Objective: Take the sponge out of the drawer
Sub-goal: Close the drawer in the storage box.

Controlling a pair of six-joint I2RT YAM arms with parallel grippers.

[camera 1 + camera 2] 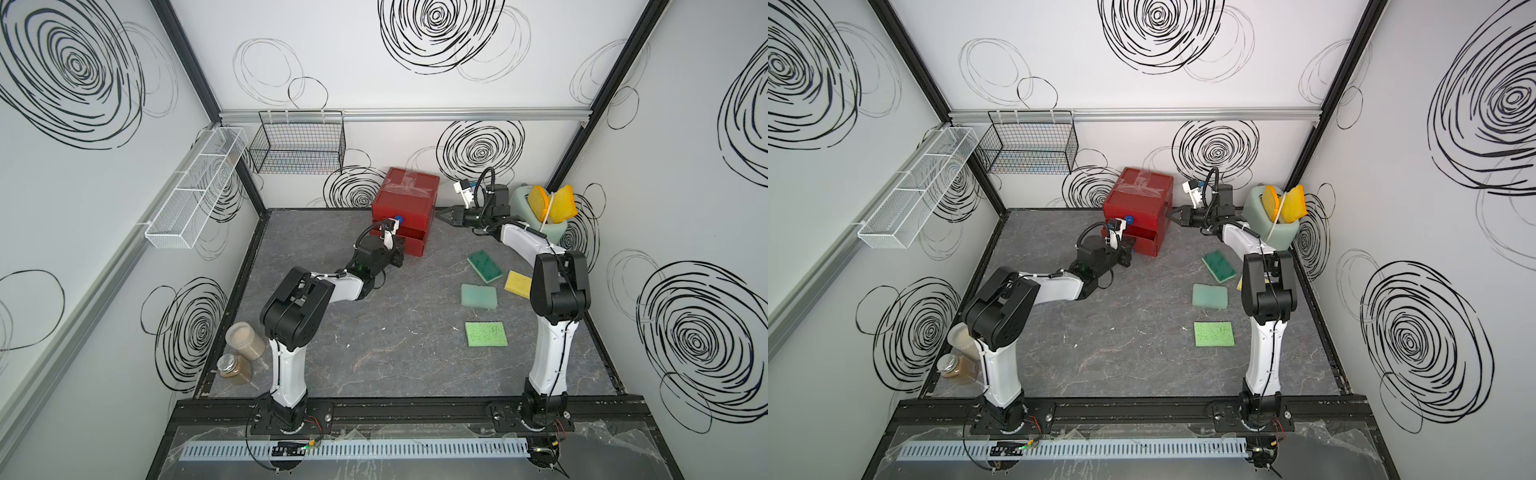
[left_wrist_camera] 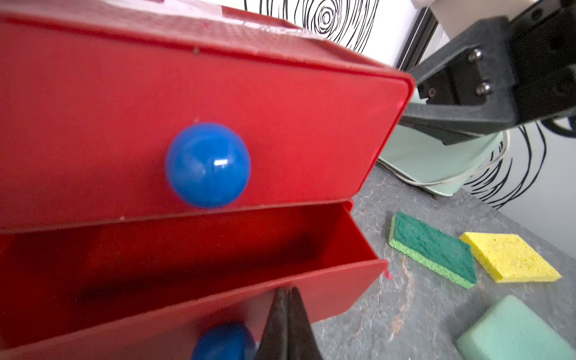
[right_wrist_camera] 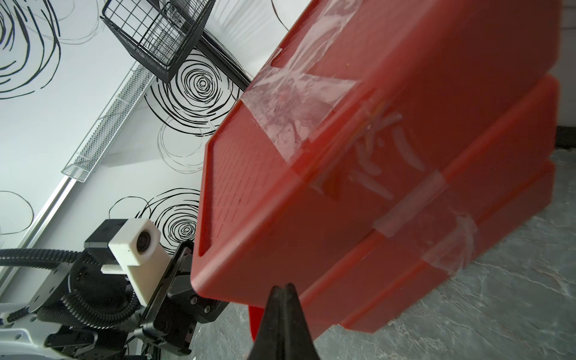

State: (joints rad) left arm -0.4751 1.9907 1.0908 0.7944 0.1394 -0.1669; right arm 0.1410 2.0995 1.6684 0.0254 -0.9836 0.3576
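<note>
Red drawer (image 2: 336,296), standing open, sits just beyond the clenched left end effector (image 2: 288,290).

White shells, black joints: left arm (image 1: 286,370) and right arm (image 1: 550,357) carry ribbed black cables (image 3: 31,254), white camera blocks (image 3: 137,249); left gripper (image 2: 288,291), right gripper (image 3: 282,286) are dark wedges.

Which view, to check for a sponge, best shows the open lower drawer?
The left wrist view: it looks into the open lower drawer, whose visible inside is bare. Both top views show its front and only a bit of its inside; the right wrist view only the cabinet's outside.
</note>
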